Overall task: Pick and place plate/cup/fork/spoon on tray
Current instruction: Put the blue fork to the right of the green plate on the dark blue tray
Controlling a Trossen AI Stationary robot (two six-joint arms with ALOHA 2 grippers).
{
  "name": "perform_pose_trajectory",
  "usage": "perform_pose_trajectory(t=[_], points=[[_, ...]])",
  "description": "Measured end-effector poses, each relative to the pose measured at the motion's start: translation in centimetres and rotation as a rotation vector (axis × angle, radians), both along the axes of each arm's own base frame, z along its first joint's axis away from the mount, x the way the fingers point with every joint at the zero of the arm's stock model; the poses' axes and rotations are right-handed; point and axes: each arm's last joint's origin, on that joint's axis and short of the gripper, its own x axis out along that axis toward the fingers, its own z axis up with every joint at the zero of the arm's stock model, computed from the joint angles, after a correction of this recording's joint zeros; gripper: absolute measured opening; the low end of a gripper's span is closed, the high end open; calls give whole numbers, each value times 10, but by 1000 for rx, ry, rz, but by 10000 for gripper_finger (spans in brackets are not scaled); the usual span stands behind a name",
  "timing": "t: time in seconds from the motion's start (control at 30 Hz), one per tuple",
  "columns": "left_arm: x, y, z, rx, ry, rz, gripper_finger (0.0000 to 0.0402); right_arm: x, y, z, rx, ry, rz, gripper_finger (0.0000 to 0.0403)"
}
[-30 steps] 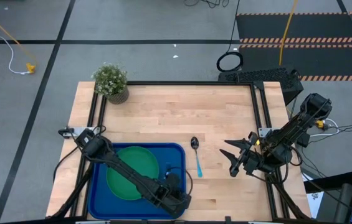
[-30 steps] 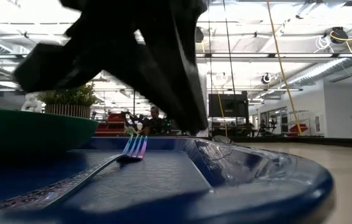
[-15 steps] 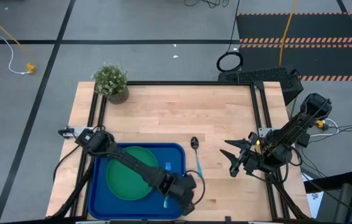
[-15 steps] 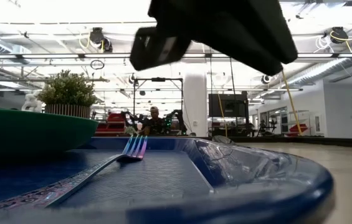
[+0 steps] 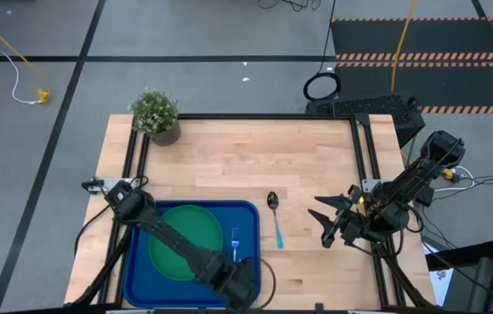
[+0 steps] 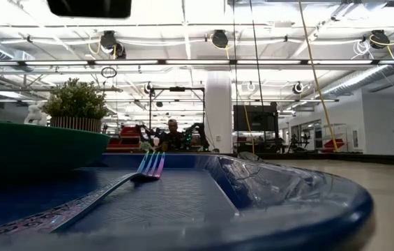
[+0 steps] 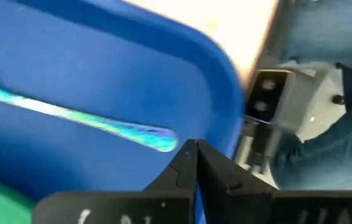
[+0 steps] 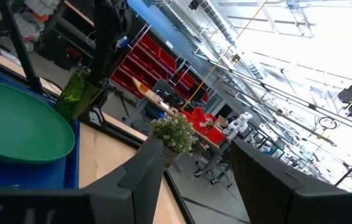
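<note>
while my left gripper (image 5: 239, 283) hangs over the near right corner of the tray (image 5: 141, 279), its fingers (image 7: 185, 163) are pressed together with nothing between them. from my left wrist the two dark tips meet in a point just above the blue tray floor, close to the handle end of the fork (image 7: 82, 118). the fork lies flat inside the tray, to the right of the plate (image 5: 183, 240), its tines pointing toward the far rim; in the low view it stretches along the ribbed tray bottom with the tines (image 6: 151, 164) slightly lifted. the plate sits in the left part of the tray, round and green, partly crossed by my left arm from above. the cup shows in my right wrist view as an olive-green tumbler (image 8: 79, 90) standing by the plate's far edge; from overhead my left arm covers it, so i cannot tell exactly where it rests. the spoon (image 5: 274, 218) is on the bare wooden table (image 5: 246, 157), just beside the tray's right rim and apart from it, silver bowl toward the far side, blue handle toward me. my right gripper (image 5: 323, 222) waits above the table to the right of the spoon, well apart from it, its fingers (image 8: 144, 168) spread and holding nothing. a small potted plant (image 5: 156, 113) stands at the table's far left corner
</note>
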Motion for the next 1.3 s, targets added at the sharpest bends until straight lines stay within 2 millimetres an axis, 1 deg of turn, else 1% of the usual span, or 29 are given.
perform_pose_trajectory(t=[0.07, 0.2, 0.33, 0.47, 0.57, 0.7, 0.93, 1.3], points=[[-1, -9, -5, 1, -15, -22, 2, 0, 0, 0, -13, 5, -2, 183], [-5, -20, -26, 70, 6, -60, 2, 0, 0, 0, -21, 11, -3, 183], [-5, -22, -29, 114, -27, -67, 2, 1, 1, -2, -34, 21, -3, 183], [-4, -21, -39, 170, -29, -65, 2, 1, 1, -2, -34, 23, -4, 183], [-4, -18, -40, 204, -16, -65, 1, 1, 1, -2, -35, 24, -5, 183], [-4, -16, -52, 244, 17, -87, 1, 1, 1, -2, -34, 24, -5, 183], [0, -15, -66, 266, 37, -121, 1, 1, 1, -2, -35, 25, -5, 183], [-4, -8, -67, 325, 83, -116, 1, 1, 1, -2, -35, 25, -5, 183]])
